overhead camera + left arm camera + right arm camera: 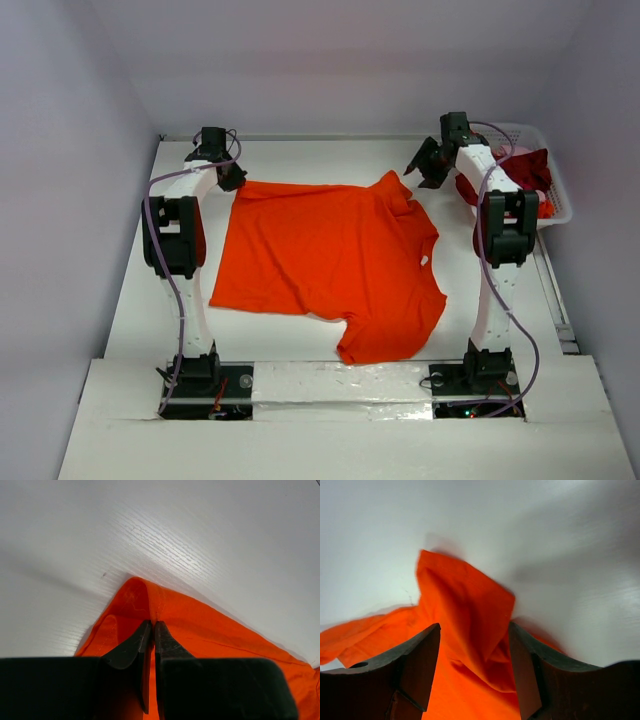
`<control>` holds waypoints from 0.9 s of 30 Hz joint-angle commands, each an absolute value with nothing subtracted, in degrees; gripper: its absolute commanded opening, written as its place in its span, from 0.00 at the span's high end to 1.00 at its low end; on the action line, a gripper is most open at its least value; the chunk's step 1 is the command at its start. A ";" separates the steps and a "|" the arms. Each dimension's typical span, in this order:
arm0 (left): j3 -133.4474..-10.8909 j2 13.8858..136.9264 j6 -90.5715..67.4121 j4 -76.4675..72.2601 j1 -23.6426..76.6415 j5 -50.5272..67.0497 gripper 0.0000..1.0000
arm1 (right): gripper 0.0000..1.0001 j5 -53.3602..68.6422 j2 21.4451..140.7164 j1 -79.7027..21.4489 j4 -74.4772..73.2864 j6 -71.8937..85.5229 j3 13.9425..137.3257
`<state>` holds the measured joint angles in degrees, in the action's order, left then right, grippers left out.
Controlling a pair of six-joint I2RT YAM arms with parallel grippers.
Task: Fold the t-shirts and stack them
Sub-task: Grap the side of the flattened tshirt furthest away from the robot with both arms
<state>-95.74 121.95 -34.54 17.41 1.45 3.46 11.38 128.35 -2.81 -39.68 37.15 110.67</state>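
- Here, nearest of all, the two arm bases (200, 375) are sitting at the near edge of the white surface (130, 310), one off each near corner of the orange t-shirt (330, 255).
- The orange t-shirt is lying spread out and mostly flat in the middle of the surface, its hem pointing left and its neck pointing right.
- Its near sleeve (385, 340) is reaching toward the arm bases, and some creases are showing along its near edge.
- A small white neck label (424, 262) is showing at the right side of the orange t-shirt.
- At the far left corner of the orange t-shirt, the left hand (152, 625) is pinching the cloth, its fingers pressed together on a raised fold of the hem corner.
- At the far right of the orange t-shirt, the right hand (475, 630) is hovering over the far sleeve with its fingers spread; the rumpled sleeve is lying in the gap below them, and neither finger is clamping it.
- To the right of the orange t-shirt and beyond the right hand, a white lattice basket (563, 205) is standing at the far right corner of the surface.
- A dark red t-shirt (530, 172) is lying bunched inside the basket, apart from the orange t-shirt, with a bit of pale pink cloth (520, 152) peeking out behind it.
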 commanded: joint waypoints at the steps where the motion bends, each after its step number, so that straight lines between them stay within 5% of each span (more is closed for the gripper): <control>1: -96.77 116.72 -34.63 17.05 1.14 3.69 1.00 | 0.38 10.45 130.42 -2.81 -40.43 37.53 118.28; 27: -96.42 116.72 -34.63 16.70 1.14 4.13 1.00 | 0.38 22.76 143.96 -3.87 -40.44 38.05 134.91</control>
